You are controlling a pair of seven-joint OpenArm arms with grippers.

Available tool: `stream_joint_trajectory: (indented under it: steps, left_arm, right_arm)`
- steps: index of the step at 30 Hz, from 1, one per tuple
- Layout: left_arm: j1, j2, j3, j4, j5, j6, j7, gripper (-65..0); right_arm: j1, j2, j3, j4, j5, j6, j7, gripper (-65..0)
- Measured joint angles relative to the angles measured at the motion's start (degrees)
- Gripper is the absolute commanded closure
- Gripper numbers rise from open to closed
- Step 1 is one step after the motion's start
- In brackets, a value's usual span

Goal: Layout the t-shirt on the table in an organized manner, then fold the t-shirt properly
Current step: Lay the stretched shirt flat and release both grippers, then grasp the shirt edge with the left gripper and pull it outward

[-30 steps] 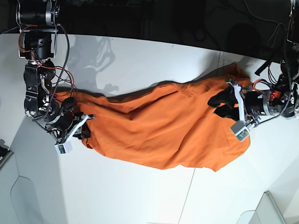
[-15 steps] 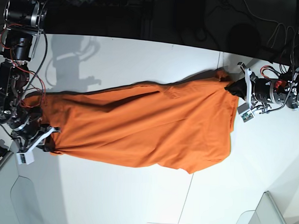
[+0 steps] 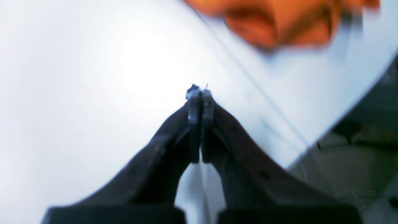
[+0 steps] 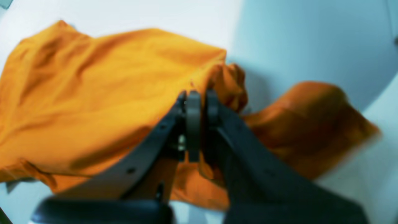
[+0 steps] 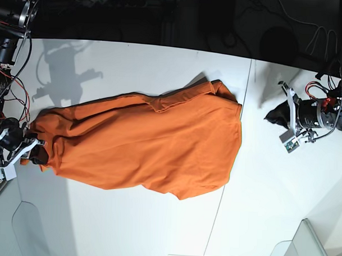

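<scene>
The orange t-shirt [image 5: 153, 144] lies stretched lengthwise across the white table [image 5: 128, 216], creased, with one end bunched at the far left. My right gripper [image 5: 40, 153] is shut on that left end; in the right wrist view its fingers [image 4: 193, 124] pinch a fold of the t-shirt [image 4: 93, 87]. My left gripper [image 5: 269, 117] is shut and holds nothing, a short way right of the shirt's right edge. In the left wrist view the left gripper [image 3: 200, 91] hovers over bare table [image 3: 93, 93], with the t-shirt [image 3: 279, 25] blurred beyond it.
A thin dark seam [image 5: 246, 91] runs across the table just right of the shirt. The table's back edge meets a dark area with cables [image 5: 219, 23]. A pale tray corner [image 5: 313, 245] sits at the front right.
The left gripper closed, let go of the shirt's right end and drew back to the right. The right gripper pulled the shirt leftward, and the cloth settled flatter on the table.
</scene>
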Motion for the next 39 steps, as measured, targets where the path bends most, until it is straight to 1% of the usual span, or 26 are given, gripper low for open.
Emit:
stream_joint_trajectory:
  steps: [1, 2, 3, 4, 5, 8, 10, 13, 16, 19, 25, 28, 29, 32, 36, 37, 39]
  left_arm:
    - [-0.7, 0.3, 0.0, 0.1, -0.9, 0.0, 0.1, -9.3]
    - [-1.3, 0.6, 0.0, 0.2, -1.3, 0.0, 0.0, -15.2]
    - [-1.7, 1.0, 0.0, 0.2, -2.2, 0.0, 0.0, -20.2]
    - [-2.0, 1.1, 0.0, 0.2, -3.1, 0.0, 0.4, -23.7]
    - [-2.1, 1.4, 0.0, 0.2, -4.1, 0.0, 1.3, -24.8]
    - [-1.9, 2.0, 0.0, 0.2, -7.1, 0.0, 6.2, -24.7]
    - [-1.8, 2.1, 0.0, 0.2, -10.3, 0.0, 7.1, -24.7]
    - [-0.2, 2.2, -1.7, 0.3, -12.6, 0.0, 6.9, -24.7]
    - [3.7, 2.4, -4.0, 0.2, -12.8, 0.0, 7.7, -24.7]
    - [5.9, 3.9, -6.5, 0.2, -12.8, 0.0, 8.0, -24.7]
    - [12.2, 5.1, -10.8, 0.3, -13.2, 0.0, 7.9, -24.7]
    - [13.8, 6.7, -12.6, 0.2, -13.5, 0.0, 8.3, -24.7]
    - [13.9, 7.4, -13.3, 0.2, -14.8, 0.0, 8.2, -24.7]
    - [14.6, 9.9, -13.6, 0.3, -14.9, 0.0, 7.9, -25.0]
    - [17.2, 14.2, -13.5, 0.2, -14.6, 0.0, 8.7, -35.7]
    - [17.0, 15.1, -13.5, 0.2, -14.5, 0.0, 8.7, -36.7]
    - [16.4, 16.5, -13.5, 0.2, -14.9, 0.0, 7.5, -36.7]
  right_arm:
    - [-0.1, 0.0, 0.0, 0.0, -0.7, 0.0, -0.2, -15.5]
    - [0.0, 0.1, 0.0, 0.0, -1.1, 0.0, -0.4, -21.3]
    - [0.1, 0.1, 0.0, 0.0, -1.2, 0.0, -0.3, -24.7]
    - [0.3, 0.1, 0.3, 0.1, -1.2, 0.0, -0.3, -25.7]
    - [0.3, 0.0, 0.7, 0.7, -1.2, 0.0, -0.4, -25.6]
    - [0.3, -0.1, 4.2, 2.7, -1.0, 0.1, -1.5, -25.7]
    - [0.3, 0.2, 7.1, 3.1, -1.8, 0.0, -1.6, -25.7]
    - [-0.1, 0.5, 11.2, 3.1, -5.0, 0.0, -3.1, -25.7]
    - [-2.7, 1.3, 13.5, 3.1, -4.6, -0.3, -3.2, -25.6]
    - [-5.3, 1.8, 16.3, 3.0, -3.5, -0.5, -3.3, -25.7]
    - [-9.3, 3.4, 21.9, 3.1, -1.3, -0.7, -2.7, -25.7]
    - [-11.9, 3.0, 22.2, 3.0, -1.6, -0.7, -2.4, -25.6]
    - [-12.5, 2.6, 22.1, 3.0, -1.6, -0.7, -1.6, -25.7]
    - [-14.4, 2.2, 21.9, 2.9, -2.5, -0.7, -0.3, -25.7]
    - [-17.3, 1.8, 21.9, 0.8, -2.7, -0.9, 1.2, -25.7]
    - [-17.4, 1.7, 21.9, -0.2, -3.0, -1.0, 1.2, -25.7]
    - [-17.5, 1.5, 21.7, -0.8, -2.8, -1.2, 1.3, -25.7]
